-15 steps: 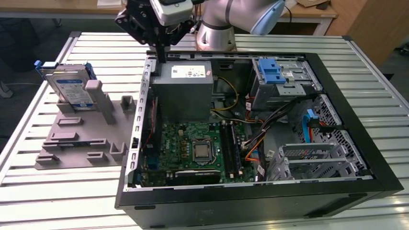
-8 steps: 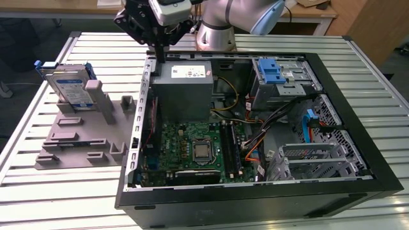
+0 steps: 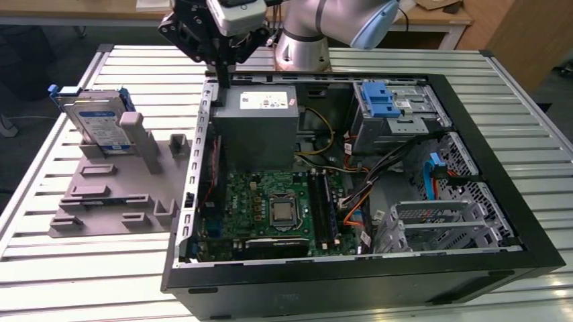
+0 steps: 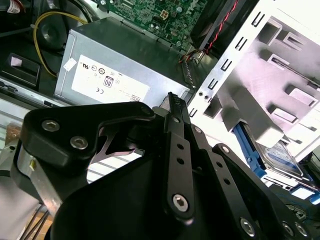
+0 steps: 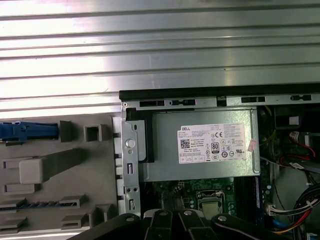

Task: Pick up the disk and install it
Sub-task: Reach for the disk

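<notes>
Disk (image 3: 96, 124) stands upright in the grey holder (image 3: 107, 208) beside the computer case (image 3: 459, 100), so pickup and installation are both left to do. End effector (image 3: 220, 67), narrow and empty, hangs above the case's corner.

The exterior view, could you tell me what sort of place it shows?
Probably a robotics lab bench for computer assembly: a robot arm poised over an open computer case on a slatted table, with the disk upright in a grey fixture.
</notes>
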Robot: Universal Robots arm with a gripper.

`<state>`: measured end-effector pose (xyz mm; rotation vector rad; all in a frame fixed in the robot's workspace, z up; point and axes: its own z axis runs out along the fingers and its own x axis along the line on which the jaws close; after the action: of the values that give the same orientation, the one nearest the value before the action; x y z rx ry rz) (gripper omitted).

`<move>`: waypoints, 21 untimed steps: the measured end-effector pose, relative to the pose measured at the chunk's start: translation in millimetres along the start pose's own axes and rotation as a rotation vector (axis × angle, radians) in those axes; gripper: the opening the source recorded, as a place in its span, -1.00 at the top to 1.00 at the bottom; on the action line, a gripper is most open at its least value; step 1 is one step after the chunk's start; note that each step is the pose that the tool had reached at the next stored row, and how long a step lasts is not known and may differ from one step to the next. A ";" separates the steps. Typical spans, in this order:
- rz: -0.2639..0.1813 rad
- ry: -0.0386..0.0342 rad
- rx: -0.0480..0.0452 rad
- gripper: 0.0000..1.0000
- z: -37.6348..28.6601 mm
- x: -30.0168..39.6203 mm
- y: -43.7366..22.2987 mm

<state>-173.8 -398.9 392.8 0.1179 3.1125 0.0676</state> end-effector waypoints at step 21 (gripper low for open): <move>0.000 0.0000 0.0000 0.79 0.2 7.8 -0.6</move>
<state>-181.6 -398.9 392.4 0.1180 3.1125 0.0676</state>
